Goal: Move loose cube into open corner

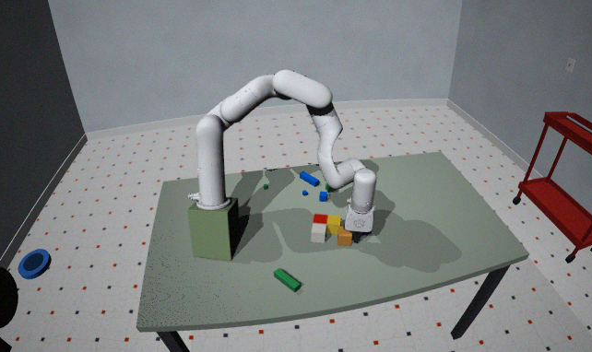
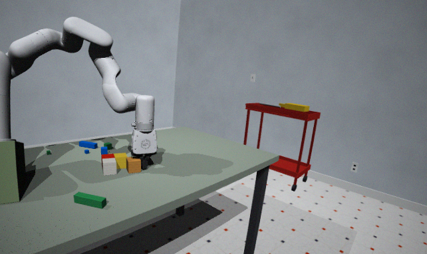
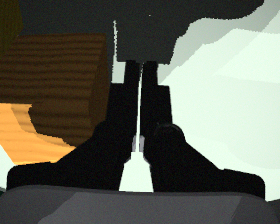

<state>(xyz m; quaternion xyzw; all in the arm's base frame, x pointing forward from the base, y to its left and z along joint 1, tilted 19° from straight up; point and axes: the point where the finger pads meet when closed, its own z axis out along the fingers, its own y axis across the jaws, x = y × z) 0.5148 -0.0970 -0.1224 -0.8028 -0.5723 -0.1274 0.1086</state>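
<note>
Green desk (image 1: 398, 184) (image 2: 194, 143) carries the orange cube (image 1: 345, 237) (image 2: 134, 165) (image 3: 53, 65); pincer (image 1: 357, 237) (image 2: 145, 163) (image 3: 139, 80) together beside it, empty: push squarely, slowly.

Blocks on a grey-green table
From where I stand, the matte grey-green rectangular tabletop (image 1: 398, 184) (image 2: 194, 146) carries an orange wood-grained cube (image 1: 344, 237) (image 2: 134, 165) (image 3: 51, 75) just beside the gripper (image 1: 358, 236) (image 2: 145, 163) (image 3: 141, 67); past it, farther from the gripper, sit a yellow cube (image 1: 334, 224) (image 2: 120, 161), a red cube (image 1: 320, 218) (image 2: 108, 155) and a white cube (image 1: 318, 233) (image 2: 109, 167), grouped together, while a green oblong bar (image 1: 287, 280) (image 2: 90, 200) lies well apart from it, and a blue oblong bar (image 1: 309, 179) (image 2: 88, 144) lies beyond the group.
</note>
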